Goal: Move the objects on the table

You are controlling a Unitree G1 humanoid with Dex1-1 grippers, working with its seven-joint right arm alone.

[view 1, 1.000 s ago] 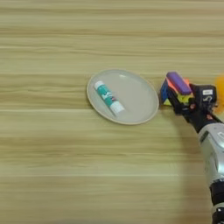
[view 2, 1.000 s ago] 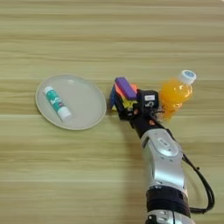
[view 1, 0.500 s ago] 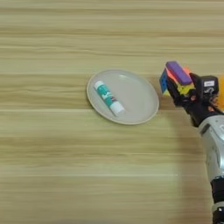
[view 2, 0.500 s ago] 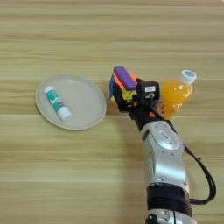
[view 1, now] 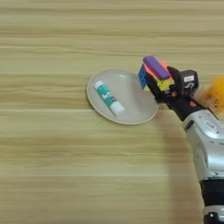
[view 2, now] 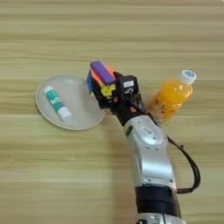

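Two black fingers of the right gripper (view 2: pixel 103 89) pinch the puzzle cube (view 2: pixel 99 83), the purple block (view 2: pixel 102 72) on top. It hangs over the plate's (view 2: pixel 70 124) right rim; the glue stick (view 2: pixel 57 103) lies inside.

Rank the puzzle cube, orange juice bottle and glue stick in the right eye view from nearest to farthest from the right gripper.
1. Puzzle cube, held in the right gripper, purple block on top.
2. Orange juice bottle, to the gripper's right.
3. Glue stick, lying on the plate, to the left.

Worktop (view 1: pixel 52 175) was wide open left and front; only the juice bottle (view 2: pixel 173 95) crowded the arm's right side.
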